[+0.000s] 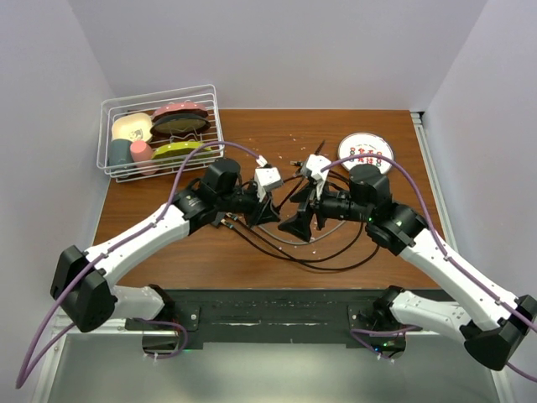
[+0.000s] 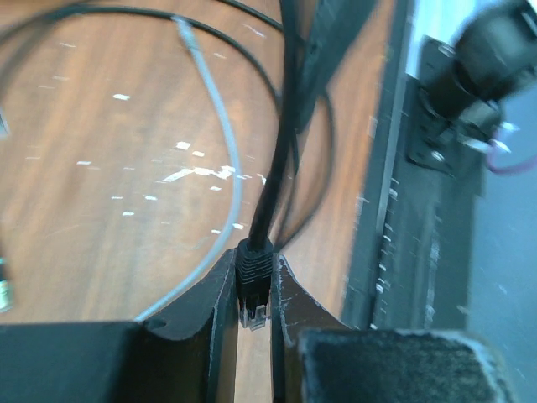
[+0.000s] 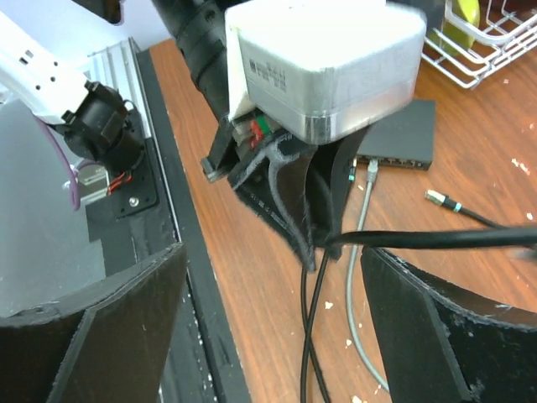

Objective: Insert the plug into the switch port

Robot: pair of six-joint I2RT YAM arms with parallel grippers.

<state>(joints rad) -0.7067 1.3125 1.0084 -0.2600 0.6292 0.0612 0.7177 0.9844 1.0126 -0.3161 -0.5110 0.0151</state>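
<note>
From above, we see the left gripper (image 1: 264, 211) and the right gripper (image 1: 298, 222) nose to nose over the middle of the table (image 1: 210, 269). Loops of black cable (image 1: 327, 260) trail on the near side of both. The wire basket (image 1: 159, 138) sits well behind the left gripper and the white disc (image 1: 365, 153) behind the right one, both clear of the work. In the left wrist view, that gripper's fingers (image 2: 201, 311) are clamped on the plug (image 2: 254, 290). Its clear tip points back toward the palm, and its cable leaves past the fingertips. Held so, the tip faces the wrong way for insertion, so we judge a regrip or handover is needed. A grey cable (image 2: 222, 151) lies on the wood just left of the fingers. In the right wrist view, the right gripper's own fingers (image 3: 109, 336) stand wide apart, with the black cable crossing the gap between them. We read this as lining up to take the cable. The switch (image 3: 411, 126) lies flat beyond the left gripper, to the left of the right one. Its port edge (image 3: 394, 159) is turned toward us, and the plug is apart from it.
</note>
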